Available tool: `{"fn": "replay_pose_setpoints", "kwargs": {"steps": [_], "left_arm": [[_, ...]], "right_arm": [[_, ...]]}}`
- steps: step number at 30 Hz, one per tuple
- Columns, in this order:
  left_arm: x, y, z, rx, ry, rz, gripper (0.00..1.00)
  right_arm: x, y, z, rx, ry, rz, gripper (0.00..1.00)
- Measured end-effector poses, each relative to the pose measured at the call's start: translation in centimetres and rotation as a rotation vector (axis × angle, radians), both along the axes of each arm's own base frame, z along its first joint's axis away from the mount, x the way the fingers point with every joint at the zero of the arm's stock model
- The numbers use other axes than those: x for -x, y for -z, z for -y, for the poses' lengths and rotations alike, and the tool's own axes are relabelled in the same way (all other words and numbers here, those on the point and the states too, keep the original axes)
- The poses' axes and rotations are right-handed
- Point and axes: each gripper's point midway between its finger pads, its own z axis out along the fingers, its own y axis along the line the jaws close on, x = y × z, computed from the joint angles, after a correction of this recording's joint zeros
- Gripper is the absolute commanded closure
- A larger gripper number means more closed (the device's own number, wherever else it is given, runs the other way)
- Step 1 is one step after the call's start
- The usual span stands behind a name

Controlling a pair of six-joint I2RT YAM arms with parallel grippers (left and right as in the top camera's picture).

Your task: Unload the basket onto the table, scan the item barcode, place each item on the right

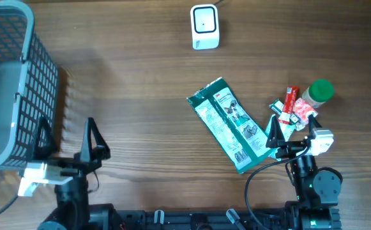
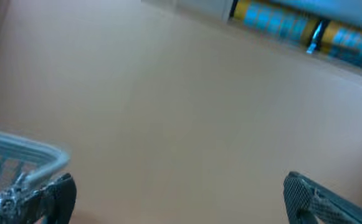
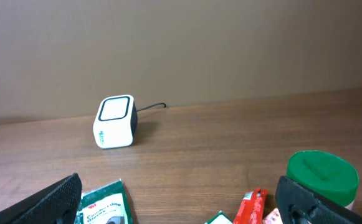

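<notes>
The table (image 1: 140, 76) is brown wood with fine darker grain. The scanner (image 1: 205, 27) is white with a black-rimmed white window, the packet (image 1: 231, 124) dark green with white printed panels, the lid (image 1: 321, 89) bright green, the sachets (image 1: 291, 101) red and white, the basket (image 1: 41, 83) grey-blue lattice

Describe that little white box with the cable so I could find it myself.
On the wooden table, look past the green packet, toward the far edge. The white box sits there alone. It is the only white cube, with a dark-rimmed square window on top and a cable trailing off.
</notes>
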Motion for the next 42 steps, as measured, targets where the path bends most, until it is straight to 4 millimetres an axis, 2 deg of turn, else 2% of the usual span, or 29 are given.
{"fn": "replay_pose_setpoints", "kwargs": {"steps": [3,9,14,21,31,42], "left_arm": [[-1.0,1.6,0.0,0.018,0.01,0.025,0.0],[-3.3,7.0,-0.1,0.036,0.015,-0.089,0.0],[-4.2,9.8,-0.1,0.045,0.017,-0.145,0.0],[-5.3,14.1,-0.2,0.065,0.018,-0.286,0.0],[-5.7,20.2,-0.2,0.075,0.011,-0.528,0.0],[-5.7,20.3,-0.1,-0.097,-0.017,-0.536,0.0]], "right_arm": [[0.0,0.0,0.0,0.0,0.0,0.0,0.0],[0.0,0.0,0.0,0.0,0.0,0.0,0.0],[0.0,0.0,0.0,0.0,0.0,0.0,0.0],[0.0,0.0,0.0,0.0,0.0,0.0,0.0],[0.0,0.0,0.0,0.0,0.0,0.0,0.0],[0.0,0.0,0.0,0.0,0.0,0.0,0.0]]}}
